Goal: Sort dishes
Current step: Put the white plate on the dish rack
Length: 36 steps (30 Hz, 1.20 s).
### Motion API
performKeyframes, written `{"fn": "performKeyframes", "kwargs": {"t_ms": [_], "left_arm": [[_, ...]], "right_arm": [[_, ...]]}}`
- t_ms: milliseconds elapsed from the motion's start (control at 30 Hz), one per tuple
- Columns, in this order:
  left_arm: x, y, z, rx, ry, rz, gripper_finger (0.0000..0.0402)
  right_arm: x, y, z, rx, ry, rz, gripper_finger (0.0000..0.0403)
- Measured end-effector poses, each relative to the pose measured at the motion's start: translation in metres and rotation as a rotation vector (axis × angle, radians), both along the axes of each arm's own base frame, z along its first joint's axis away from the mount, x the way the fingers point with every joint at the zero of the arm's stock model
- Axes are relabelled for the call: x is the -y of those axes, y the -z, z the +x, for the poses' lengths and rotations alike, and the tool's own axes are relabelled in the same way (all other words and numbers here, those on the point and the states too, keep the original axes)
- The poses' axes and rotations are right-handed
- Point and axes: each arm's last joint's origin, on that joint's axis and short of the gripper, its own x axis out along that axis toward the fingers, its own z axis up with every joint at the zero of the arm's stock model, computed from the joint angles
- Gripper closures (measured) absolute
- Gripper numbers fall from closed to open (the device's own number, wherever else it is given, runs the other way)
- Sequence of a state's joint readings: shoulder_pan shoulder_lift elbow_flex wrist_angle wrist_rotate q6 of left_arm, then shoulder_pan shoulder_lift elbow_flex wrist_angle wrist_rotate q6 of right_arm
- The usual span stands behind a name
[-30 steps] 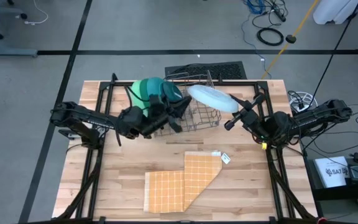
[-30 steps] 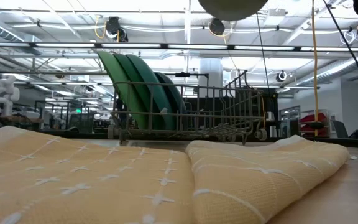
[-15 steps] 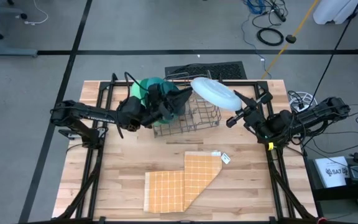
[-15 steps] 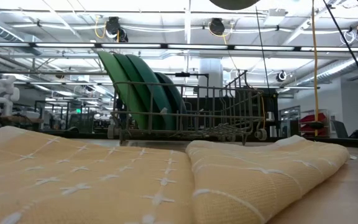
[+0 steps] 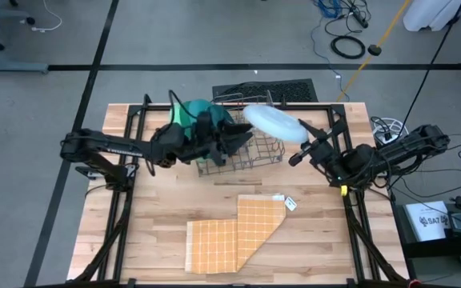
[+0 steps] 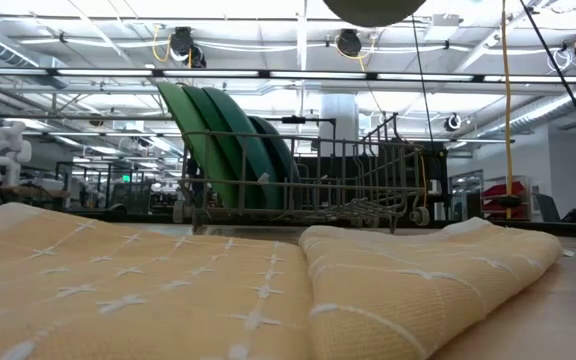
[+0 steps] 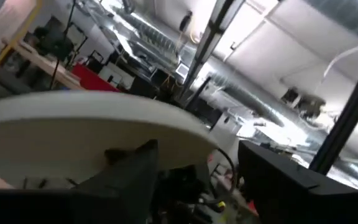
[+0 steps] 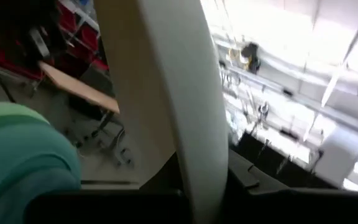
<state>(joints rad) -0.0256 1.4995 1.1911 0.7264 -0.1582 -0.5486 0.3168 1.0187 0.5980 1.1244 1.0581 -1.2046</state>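
My right gripper [image 5: 301, 150] is shut on a pale blue plate [image 5: 272, 124], held tilted in the air above the grey wire rack [image 5: 250, 148]. The low view shows the plate's underside [image 6: 373, 10] at the top. Four green and teal plates [image 6: 218, 140] stand on edge in the rack's left slots; from above they show as [image 5: 194, 116]. My left gripper [image 5: 237, 138] hovers open over the rack, next to the pale plate's left rim. In the left wrist view its two fingers [image 7: 132, 171] stand in front of the plate [image 7: 86, 134]. My right gripper pinches the pale blue plate's rim [image 8: 197, 168] between its two fingers, on the side toward the table's right edge. The fingers slant up from the right. The plate is lifted clear and tilted above the rack. My left gripper: I cannot tell whether it touches the plate.
An orange checked cloth [image 5: 234, 232], partly folded, lies on the near half of the wooden table [image 5: 158, 208], with a small white tag [image 5: 290, 204] beside it. Black frame bars [image 5: 126, 200] run along both sides of the table.
My left gripper has moved a little toward the table's right and far side, closer to the pale plate, rolled about its own axis, and opened. My right gripper keeps its hold on the plate above the rack.
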Motion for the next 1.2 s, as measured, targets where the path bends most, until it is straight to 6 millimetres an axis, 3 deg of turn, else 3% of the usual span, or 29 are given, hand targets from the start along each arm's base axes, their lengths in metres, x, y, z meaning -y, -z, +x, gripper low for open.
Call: {"fn": "performKeyframes", "kwargs": {"t_ms": [300, 467, 633, 800, 933, 1200], "left_arm": [[0.023, -0.016, -0.022, -0.063, -0.032, 0.304, 0.024], [0.034, -0.015, -0.031, -0.214, -0.235, 0.458, 0.0282], [0.036, -0.009, -0.027, -0.287, -0.387, 0.369, 0.032], [0.026, 0.002, -0.017, -0.272, -0.406, 0.177, 0.0335], [0.021, 0.009, -0.011, -0.274, -0.392, 0.088, 0.0311], [0.021, 0.003, -0.016, -0.229, -0.365, -0.005, 0.018]], "right_arm": [[0.003, 0.019, 0.013, -0.016, 0.091, 0.174, 0.0376], [0.003, 0.031, 0.023, 0.026, 0.088, 0.262, 0.0376], [0.007, 0.046, 0.038, 0.05, 0.105, 0.31, 0.0376], [0.009, 0.055, 0.063, 0.003, 0.147, 0.299, 0.0376], [0.008, 0.055, 0.083, -0.066, 0.197, 0.26, 0.0376], [0.007, 0.049, 0.09, -0.117, 0.263, 0.224, 0.0376]]}}
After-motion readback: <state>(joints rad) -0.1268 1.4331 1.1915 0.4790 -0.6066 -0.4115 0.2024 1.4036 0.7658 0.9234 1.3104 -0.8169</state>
